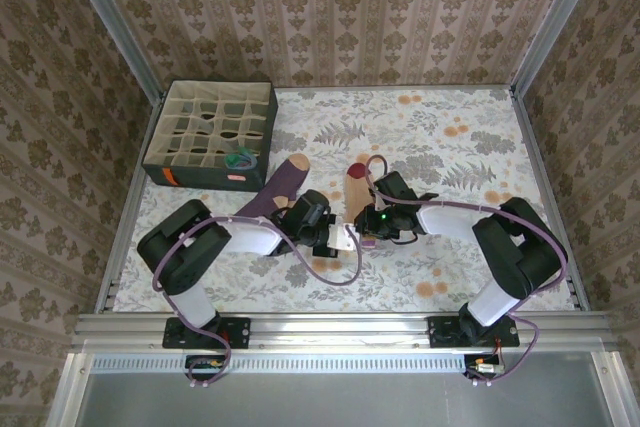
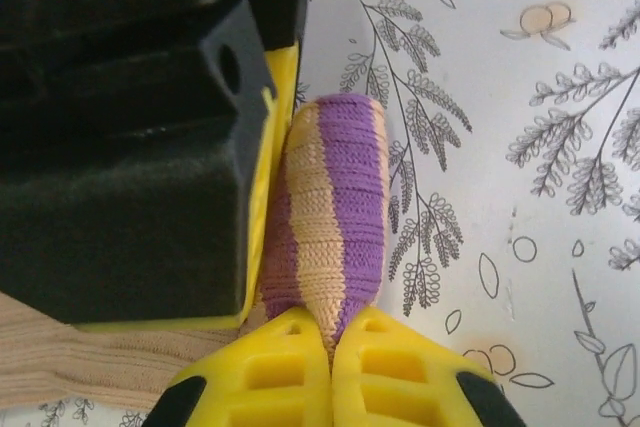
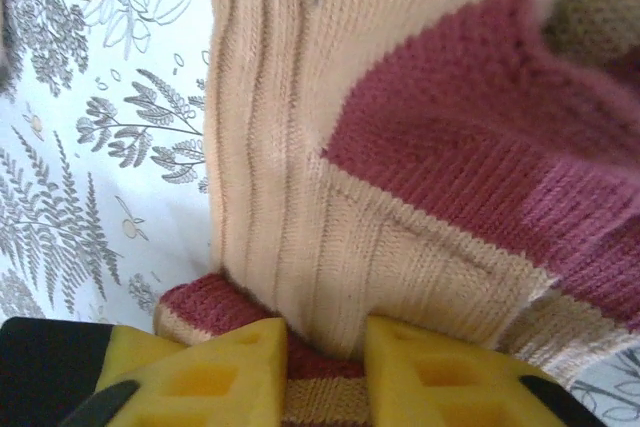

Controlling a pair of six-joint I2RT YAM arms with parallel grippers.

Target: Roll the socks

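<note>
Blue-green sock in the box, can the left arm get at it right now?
Probably not yet. The left claw is shut on the peach sock, so it would have to let go first. The blue-green sock sits uncovered in the near-right compartment of the box.

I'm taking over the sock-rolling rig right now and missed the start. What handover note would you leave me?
Left gripper: shut on one end of the peach sock.
Right gripper: fingers on either side of the peach sock at its striped end; unclear whether it is clamped.
Both socks lie stretched out on the table, side by side, unrolled.
Box: a blue-green bundle sits in a front compartment, probably the third sock, already done.
Left to do: roll the purple and peach socks.
</note>
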